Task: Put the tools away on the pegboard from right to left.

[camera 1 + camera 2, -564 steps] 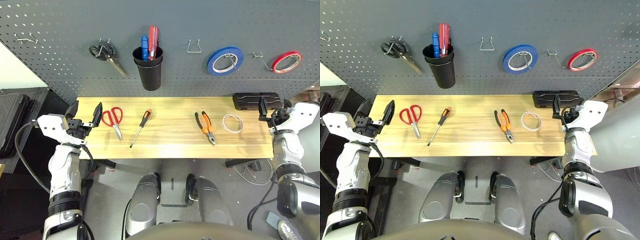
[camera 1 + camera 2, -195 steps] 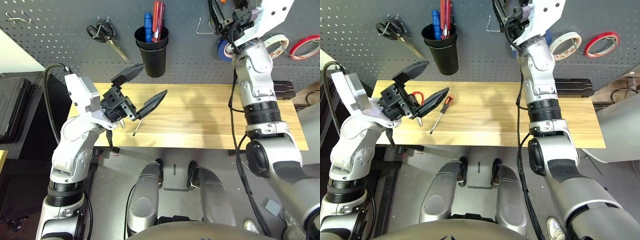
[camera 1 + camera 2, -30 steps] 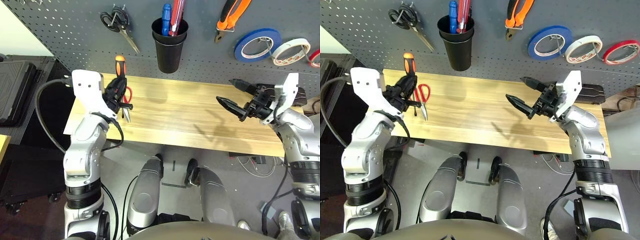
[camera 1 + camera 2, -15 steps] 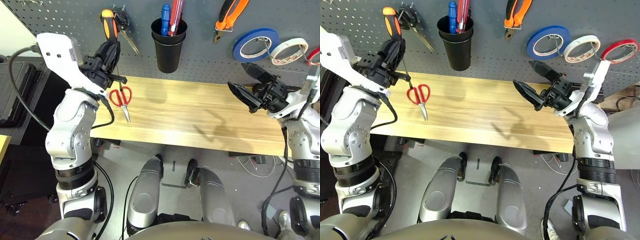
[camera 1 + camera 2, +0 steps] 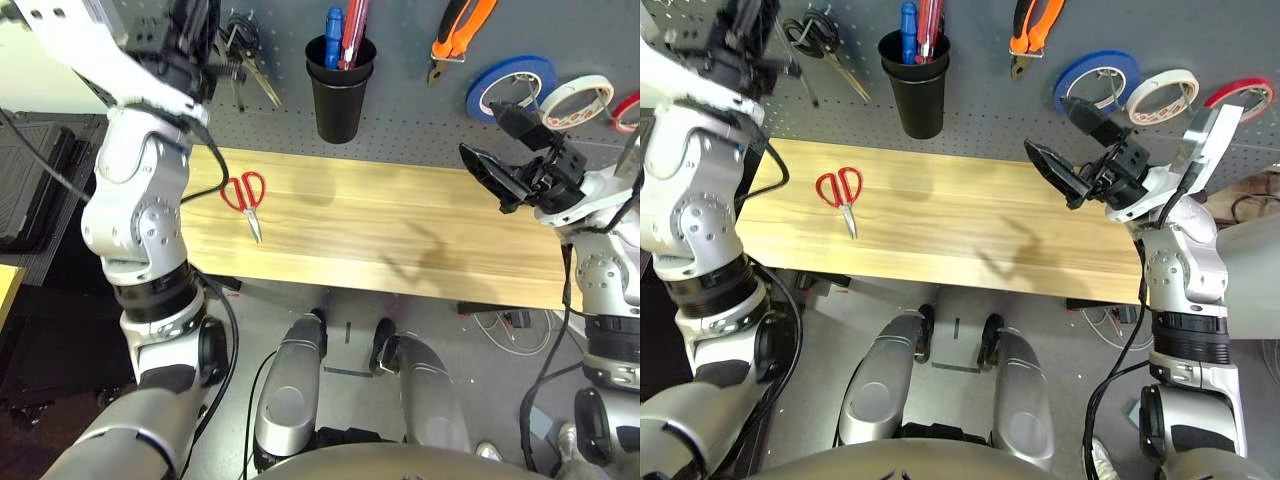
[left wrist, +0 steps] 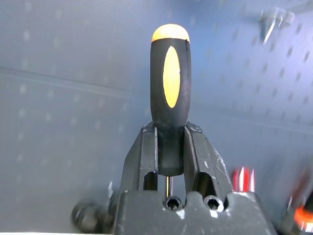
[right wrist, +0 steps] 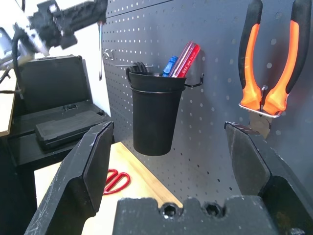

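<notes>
Looking down from the head: left end effector (image 5: 765, 45) raised high against the pegboard (image 5: 400, 130), by the black scissors (image 5: 245, 62) on their hook, thin shaft of the screwdriver (image 5: 808, 88) hanging below it. Red scissors (image 5: 243, 196) flat on the surface (image 5: 400, 240), near its left end. Cup (image 5: 340, 95) with pens on the board, pliers (image 5: 460, 30) hung to its right, then blue tape (image 5: 515, 85), white tape (image 5: 580, 98) and red tape (image 5: 628, 110). Right end effector (image 5: 500, 150) spread wide above the surface's right part, holding nothing.

Left wrist: left end effector (image 6: 170, 147) pinching the screwdriver (image 6: 170, 93) low on its handle, orange cap pointing away, blurred pegboard (image 6: 73, 98) behind.

Right wrist: fingers (image 7: 93, 161) wide apart, cup (image 7: 155, 115) and pliers (image 7: 266, 63) between them on the board, red scissors (image 7: 115, 180) below on the surface (image 7: 117, 205).
</notes>
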Tool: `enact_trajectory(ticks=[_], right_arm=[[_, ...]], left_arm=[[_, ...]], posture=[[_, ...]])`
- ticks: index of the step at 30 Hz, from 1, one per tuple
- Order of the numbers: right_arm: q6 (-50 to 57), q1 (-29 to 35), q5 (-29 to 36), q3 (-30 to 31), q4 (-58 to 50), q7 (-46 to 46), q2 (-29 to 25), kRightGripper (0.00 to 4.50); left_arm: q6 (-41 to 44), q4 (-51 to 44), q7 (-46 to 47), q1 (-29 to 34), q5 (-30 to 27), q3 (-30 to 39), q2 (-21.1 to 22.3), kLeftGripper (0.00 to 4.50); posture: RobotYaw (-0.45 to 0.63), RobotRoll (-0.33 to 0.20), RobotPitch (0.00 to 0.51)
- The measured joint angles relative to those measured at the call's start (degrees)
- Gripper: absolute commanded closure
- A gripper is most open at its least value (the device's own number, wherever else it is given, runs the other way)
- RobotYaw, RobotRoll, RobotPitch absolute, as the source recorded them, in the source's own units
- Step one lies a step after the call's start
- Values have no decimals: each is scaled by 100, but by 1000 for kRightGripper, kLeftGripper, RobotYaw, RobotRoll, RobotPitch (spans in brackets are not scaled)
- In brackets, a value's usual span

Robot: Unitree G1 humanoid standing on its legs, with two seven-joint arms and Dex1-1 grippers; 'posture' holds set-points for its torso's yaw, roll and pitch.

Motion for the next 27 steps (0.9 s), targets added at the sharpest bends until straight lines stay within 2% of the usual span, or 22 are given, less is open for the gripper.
enact_trajectory(ticks=[8,13,18,27], right_arm=[[11,8,-21,32,-22,-26,21,0],[-38,10,-141,39,-22,-62,60,0],[-138,5,-277,46,-18,-114,140,0],[-208,8,-434,55,-18,-211,230,0]], left_arm=[[-691,959,462,-925,9,21,-388,3948],[-1240,1639,561,-1266,27,-64,-825,3948],[-1658,2166,562,-1372,98,-274,-1151,3948],[-1848,2669,429,-1215,482,-710,-1128,3948]], posture=[[222,0,240],[210,0,238],[193,0,238],[184,0,241]])
